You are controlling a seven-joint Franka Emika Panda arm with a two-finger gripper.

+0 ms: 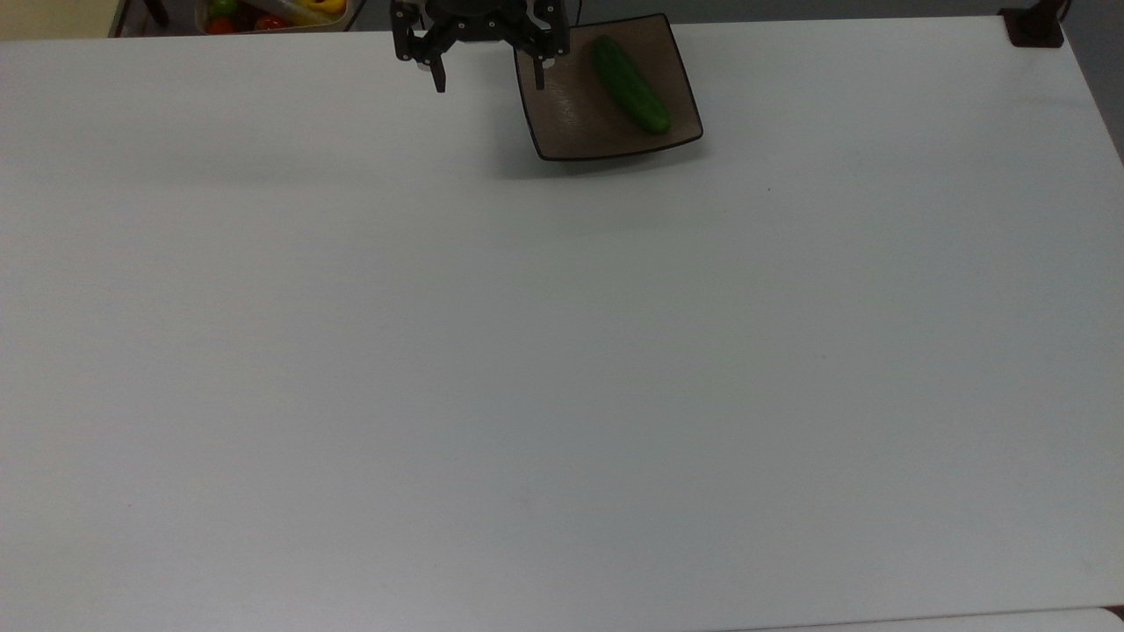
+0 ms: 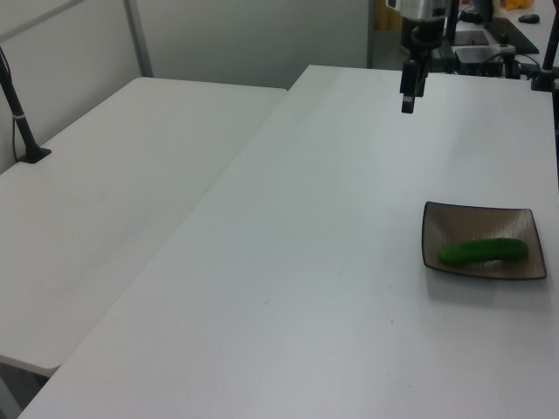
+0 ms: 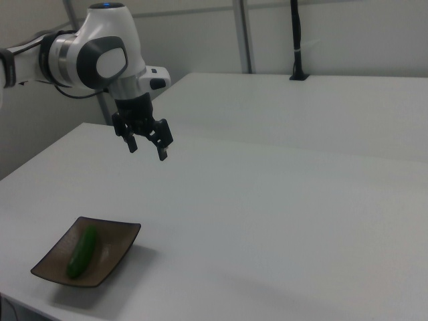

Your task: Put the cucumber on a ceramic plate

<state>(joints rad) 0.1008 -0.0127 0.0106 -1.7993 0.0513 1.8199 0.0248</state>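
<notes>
the small dark green curved cucumber (image 1: pixel 631 84) lies flat on the square glossy brown ceramic plate (image 1: pixel 571 114) with its thin black rim, up near the top edge of the top view, a little right of centre. in the top view it sits on the plate's right half, running diagonally; in the left view the cucumber (image 2: pixel 483 251) and plate (image 2: pixel 520 266) are at the right edge of the frame, and in the right view the cucumber (image 3: pixel 81 251) and plate (image 3: pixel 117 251) are in the lower left corner.

the black two-finger gripper (image 1: pixel 488 79) on the white robot arm (image 3: pixel 97 57) hangs in the air with its fingers spread wide apart, holding nothing — clear of the cucumber. in the top view it is at the plate's left edge; the gripper (image 3: pixel 147 149) floats in the right view's upper left, well above the wide white table (image 1: pixel 562 351). in the left view the gripper (image 2: pixel 408 100) is near the top, right of centre.

a tray of coloured produce (image 1: pixel 268 13) peeks in at the top view's upper left.
</notes>
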